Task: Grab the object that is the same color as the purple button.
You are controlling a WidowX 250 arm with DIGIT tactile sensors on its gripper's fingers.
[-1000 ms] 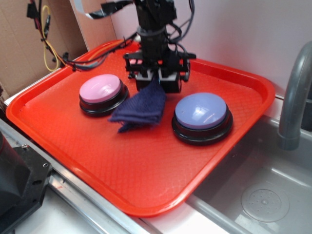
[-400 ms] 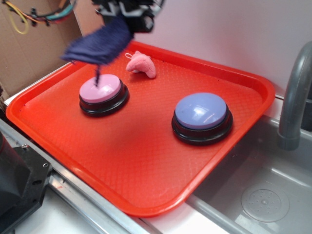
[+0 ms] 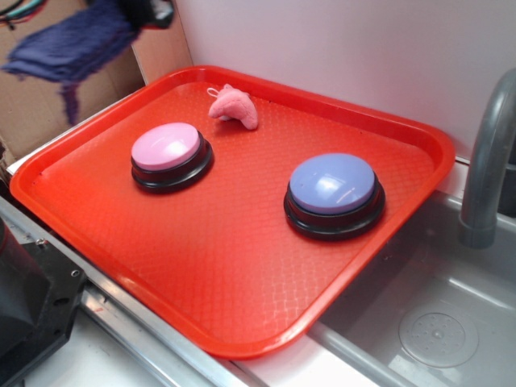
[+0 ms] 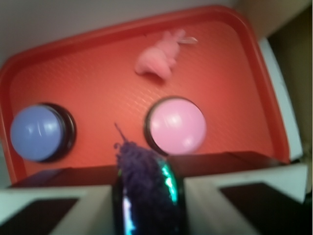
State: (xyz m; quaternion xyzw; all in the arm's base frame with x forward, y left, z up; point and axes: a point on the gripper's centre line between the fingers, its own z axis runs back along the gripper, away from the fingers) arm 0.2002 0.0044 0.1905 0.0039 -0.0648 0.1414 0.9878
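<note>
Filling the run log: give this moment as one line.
claw: shut on rag | rag: lifted off tray | purple button: untouched

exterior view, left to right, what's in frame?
dark purple rag held aloft → pink button → pink plush toy → purple button → grey faucet

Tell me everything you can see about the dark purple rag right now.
The rag is a small dark purple-navy cloth with a looped, terry-like texture and frayed edges, one loose thread dangling below it. It hangs in the air, blurred, above and beyond the red tray's left end, touching nothing on it. In the wrist view it is pinched between the gripper's fingers, bunched into a narrow wad.
</note>
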